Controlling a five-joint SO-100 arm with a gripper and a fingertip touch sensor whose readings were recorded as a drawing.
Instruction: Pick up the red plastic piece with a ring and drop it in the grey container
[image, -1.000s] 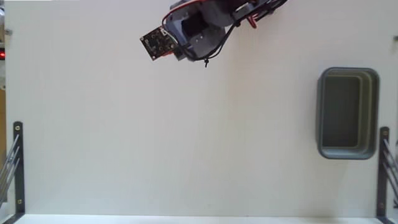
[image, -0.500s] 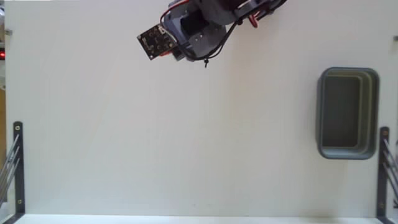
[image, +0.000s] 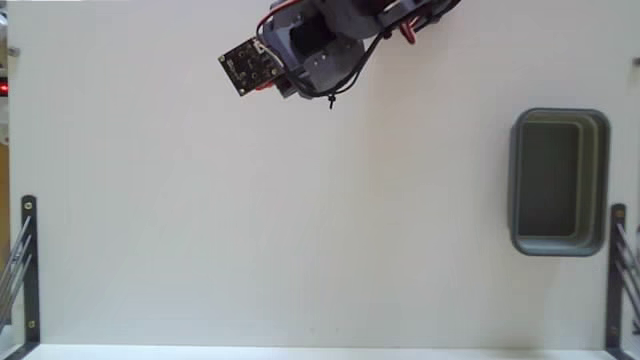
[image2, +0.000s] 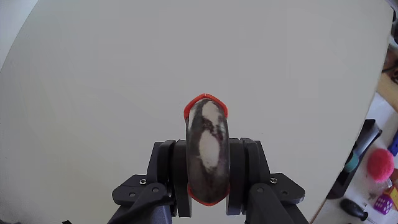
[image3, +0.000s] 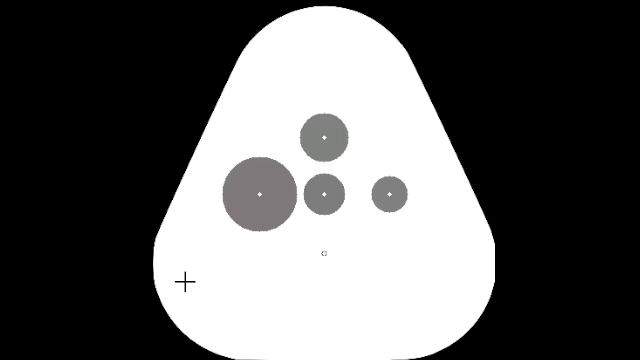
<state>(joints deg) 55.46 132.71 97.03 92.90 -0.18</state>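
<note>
Your arm (image: 330, 35) sits at the far edge of the white table (image: 300, 220) in the fixed view, a little left of centre, with a small dark circuit board (image: 250, 68) jutting out toward the left. The grey container (image: 558, 182) lies on the table at the right side, well apart from the arm, with its long side running near to far; its inside looks bare. In the wrist view your gripper (image2: 207, 162) points away over the plain table surface, and its two dark jaws are clamped on the red plastic piece with a ring (image2: 207, 155). The piece stands upright between the jaws, a mottled dark-and-pale oval with a thin red edge showing at its top and bottom. At the right edge of that view, beyond the table, you have a small clutter of objects, among them a fuzzy pink ball (image2: 379, 165). Black metal brackets (image: 28, 265) stand at the near left and near right corners in the fixed view.
</note>
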